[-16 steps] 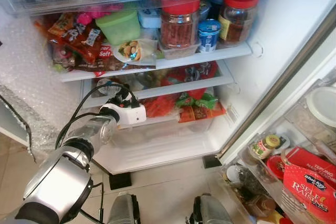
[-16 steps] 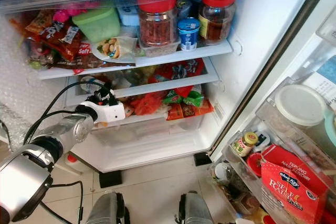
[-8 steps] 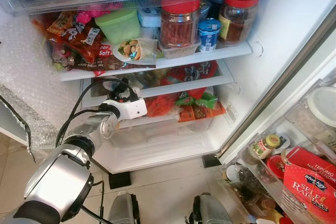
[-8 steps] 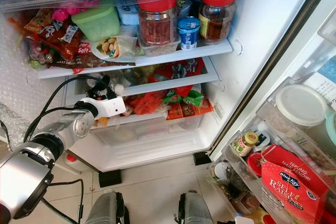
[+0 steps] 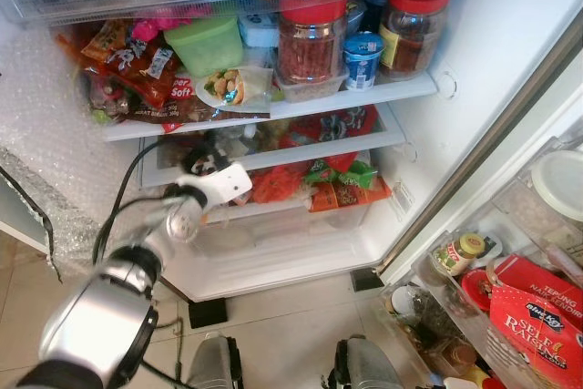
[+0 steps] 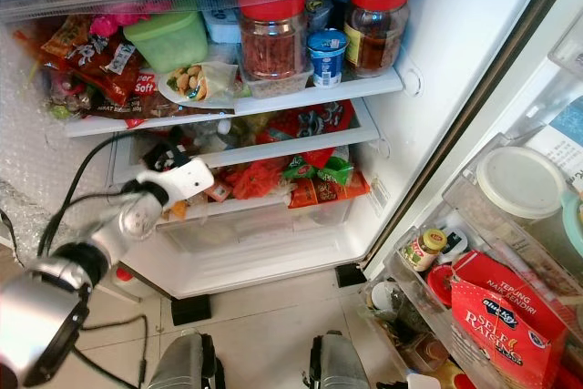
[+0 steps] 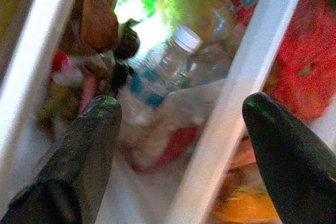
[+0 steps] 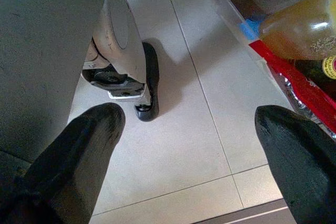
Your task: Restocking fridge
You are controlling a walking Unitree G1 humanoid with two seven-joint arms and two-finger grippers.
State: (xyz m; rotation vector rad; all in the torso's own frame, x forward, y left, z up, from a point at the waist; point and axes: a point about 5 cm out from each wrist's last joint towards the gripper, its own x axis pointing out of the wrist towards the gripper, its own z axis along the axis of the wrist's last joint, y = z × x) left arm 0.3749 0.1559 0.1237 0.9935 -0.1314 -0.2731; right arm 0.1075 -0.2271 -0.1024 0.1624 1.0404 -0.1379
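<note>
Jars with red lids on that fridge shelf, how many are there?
2. One red-lidded jar stands mid-shelf beside the blue yogurt cup; the other jar stands right of it, by the wall. More may hide behind.

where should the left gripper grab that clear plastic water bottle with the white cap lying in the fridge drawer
Probably around the middle of the clear plastic water bottle, near its blue label, coming in from the open front of the drawer. It lies tilted with its white cap pointing away, so the round body sits crosswise to the open left gripper. The white shelf rail crowds one side.

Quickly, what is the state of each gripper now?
Left gripper: open, holding nothing, at the fridge's lower shelf.
Right gripper: open, empty, above the floor.
</note>
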